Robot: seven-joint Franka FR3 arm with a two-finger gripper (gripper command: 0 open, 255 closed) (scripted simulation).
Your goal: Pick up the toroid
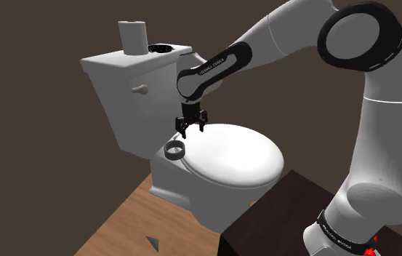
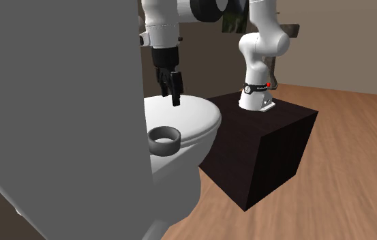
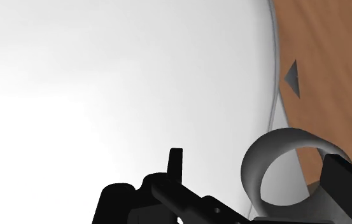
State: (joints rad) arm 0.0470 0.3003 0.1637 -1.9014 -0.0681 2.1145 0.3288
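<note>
Toilet lid [image 1: 235,156] | ring [image 1: 174,150] at rim | gripper [image 1: 191,132] just above, fingers spread | centre over ring, lower, pinch its wall

Free air round claw [image 1: 192,132], tank [image 1: 130,80] behind

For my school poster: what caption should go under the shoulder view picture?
Black gripper hovers open over the white toilet lid, beside the grey ring near its edge.

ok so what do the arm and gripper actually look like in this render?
White arm with rounded links and dark joint rings. A black forearm band carries small white lettering. A black collar near the base has red marks. The gripper is all black, with two fingers.
</note>
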